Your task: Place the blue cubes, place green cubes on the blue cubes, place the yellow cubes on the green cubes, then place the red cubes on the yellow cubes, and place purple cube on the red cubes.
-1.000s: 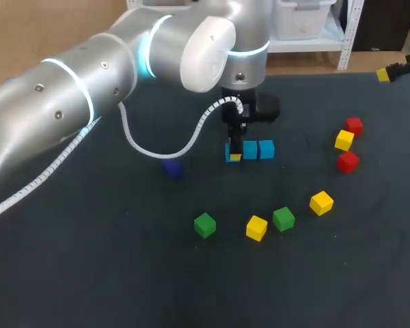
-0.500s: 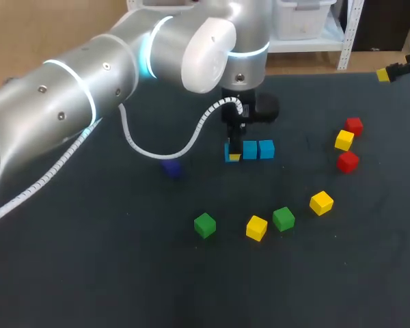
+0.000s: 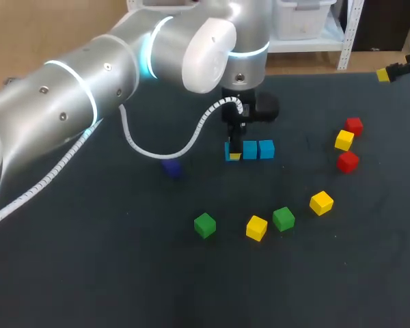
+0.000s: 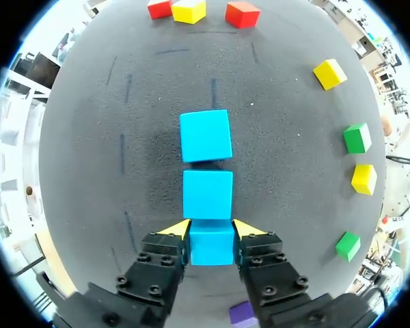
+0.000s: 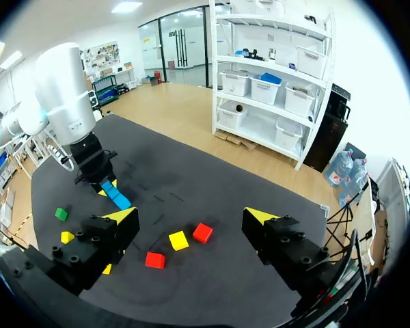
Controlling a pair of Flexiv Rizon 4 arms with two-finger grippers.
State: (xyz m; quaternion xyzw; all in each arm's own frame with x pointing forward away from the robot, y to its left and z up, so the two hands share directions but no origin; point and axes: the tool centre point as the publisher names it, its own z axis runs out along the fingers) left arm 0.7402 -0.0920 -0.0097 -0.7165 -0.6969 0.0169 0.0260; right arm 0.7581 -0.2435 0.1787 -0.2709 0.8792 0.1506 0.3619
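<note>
Tabletop: dark matte tabletop (image 3: 89, 273); it carries every cube.
Left arm: large silver arm (image 3: 89, 89) with lit ring bands; it enters from the left side and ends over the tabletop middle.
Purple cube: small purple cube (image 3: 171, 167); it lies alone on the tabletop, left of the blue row and near it.
Left green cube: small green cube (image 3: 204, 225); it sits at the front, well apart from the blue row.
Left gripper: black two-finger gripper (image 4: 212, 229) with yellow tips, pointing down at the tabletop; its fingers are clenched on the held blue cube, one on each side face.
Held blue cube: bright blue cube (image 4: 212, 244); it forms the left end of the row and touches the middle blue cube.
Middle blue cube: bright blue cube (image 4: 208, 195), just ahead of the fingers.
Right blue cube: bright blue cube (image 4: 205, 135); it stands in line, with a narrow gap to the middle blue cube.
Front yellow cube: small yellow cube (image 3: 256, 227), just beside the right green cube (image 3: 283, 219).
Lone yellow cube: small yellow cube (image 3: 321, 202), to the right of the front pair.
Right group: rear yellow cube (image 3: 344, 140) between the far red cube (image 3: 354, 126) and the near red cube (image 3: 348, 161).
Right gripper: black gripper (image 5: 191, 217) above the far right corner of the tabletop; its fingers are released and spread wide.
</note>
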